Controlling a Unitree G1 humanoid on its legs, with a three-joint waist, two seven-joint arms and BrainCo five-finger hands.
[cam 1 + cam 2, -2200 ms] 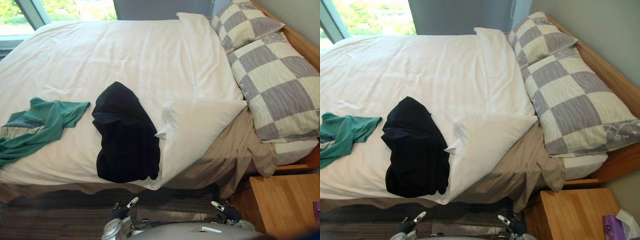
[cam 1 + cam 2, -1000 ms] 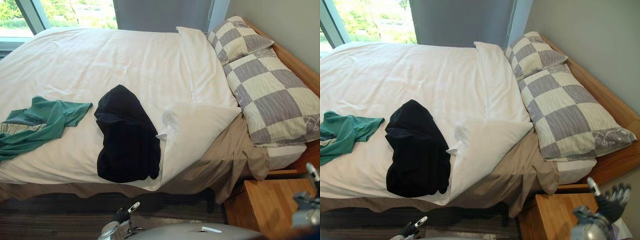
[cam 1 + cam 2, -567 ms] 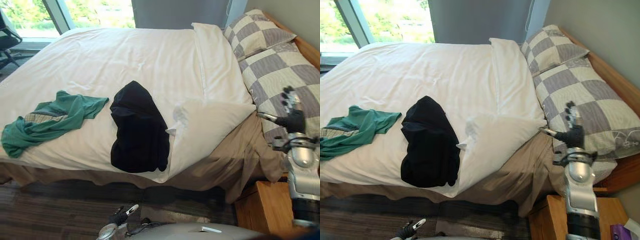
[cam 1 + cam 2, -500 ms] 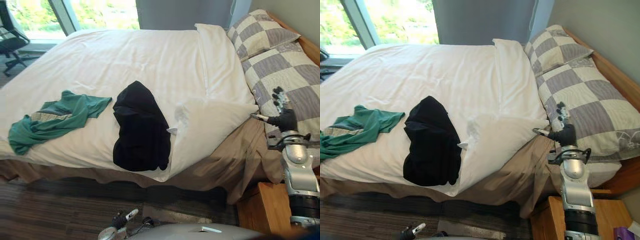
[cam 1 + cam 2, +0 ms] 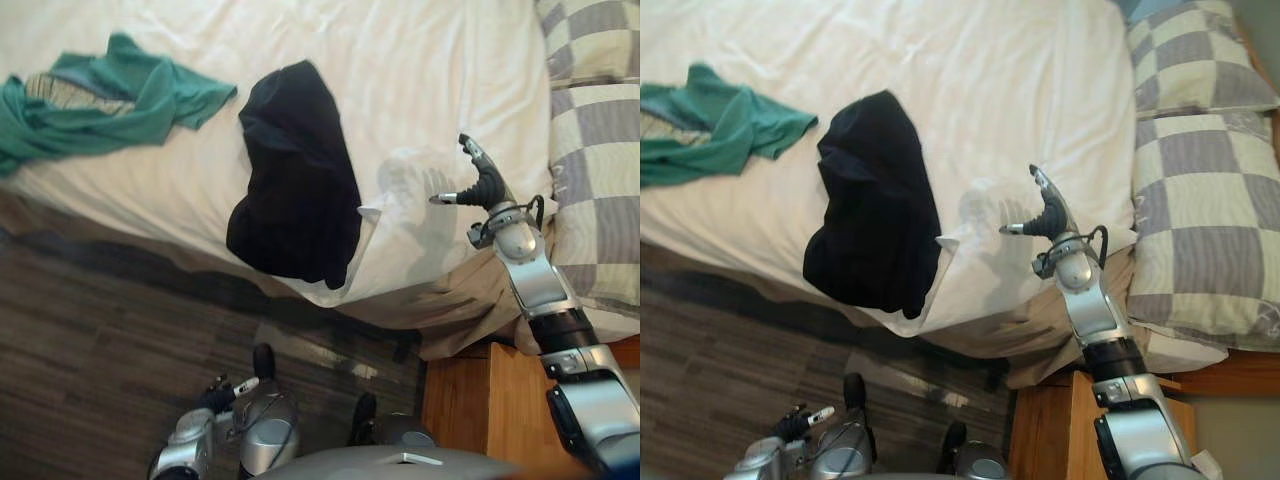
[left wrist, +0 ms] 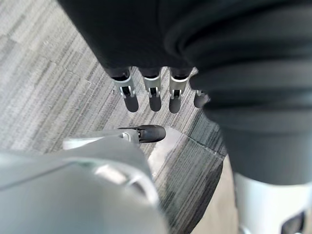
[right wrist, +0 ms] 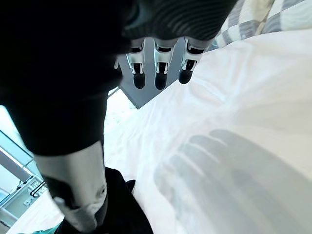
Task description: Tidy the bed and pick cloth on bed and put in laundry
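Right hand (image 5: 481,187) is held above the turned-back duvet corner (image 5: 400,255) of the bed (image 5: 970,60), fingers straight and spread, thumb out, nothing gripped; its shadow is cast on the white cover. Left hand (image 6: 151,92) is hung low over the floor (image 5: 100,340), fingers straight and relaxed, empty. Black cloth (image 5: 295,190) is laid by the bed's near edge, just beside the turned-back corner. Green cloth (image 5: 110,100) is spread well apart from it and is cut off at the view's edge. Tan sheet (image 5: 470,300) is exposed under the corner. Checked pillows (image 5: 1200,200) are cut off at the side. Nightstand (image 5: 460,410) is partly hidden by the right arm.
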